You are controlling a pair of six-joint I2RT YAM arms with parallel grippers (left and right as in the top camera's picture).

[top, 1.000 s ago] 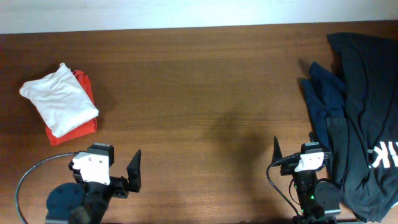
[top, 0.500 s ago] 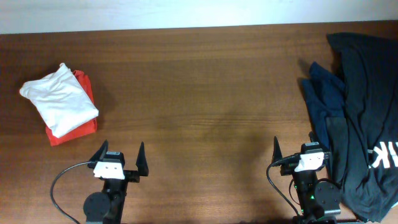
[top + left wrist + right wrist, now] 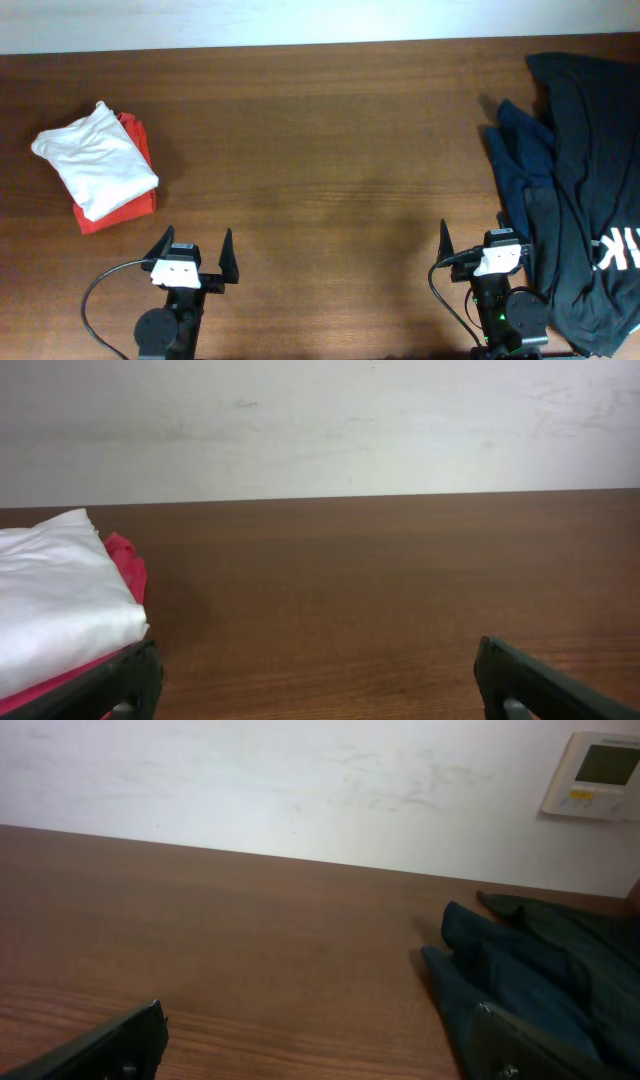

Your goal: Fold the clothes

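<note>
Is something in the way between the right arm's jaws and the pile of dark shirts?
No, nothing I can see. The navy shirt and the black shirt lie right beside the right arm. In the right wrist view, only the table shows between its open jaws and the cloth.

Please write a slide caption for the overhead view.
Left gripper and right gripper open and empty; folded white shirt on red shirt at left, navy shirt and black shirt unfolded at right.
</note>
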